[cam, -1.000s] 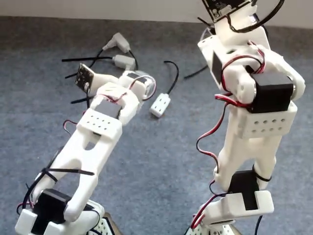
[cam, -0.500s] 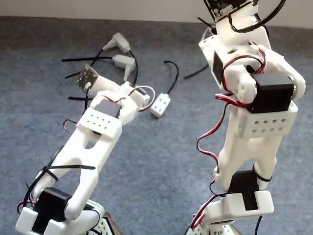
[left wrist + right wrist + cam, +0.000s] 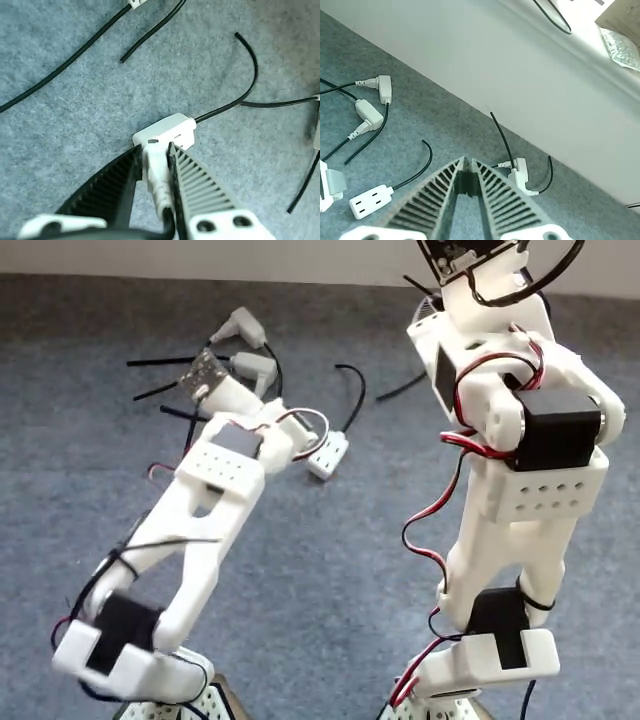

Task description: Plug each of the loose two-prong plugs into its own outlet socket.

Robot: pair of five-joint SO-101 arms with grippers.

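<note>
White plug (image 3: 159, 185) clamped in the closed left gripper (image 3: 154, 150), tip above the outlet socket (image 3: 167, 131) on the worktop (image 3: 75, 125) — square to the socket face, then press straight and slowly, using the right gripper (image 3: 467, 167), shut and empty above, to steady the loose socket if needed.

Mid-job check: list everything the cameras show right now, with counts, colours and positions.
joined plug-and-socket pairs: 2, white with black cords, side by side on the far side, ahead of the left arm
held plug: 1, white, tip above the outlet socket
empty outlet socket: 1, white, black cord, mid-surface
joined plug-and-socket pairs: 2, white, by the wall
grey surface: 1, under everything
left gripper: 1, black and grey fingers, shut on the held plug
right gripper: 1, shut, empty, raised above the surface
</note>
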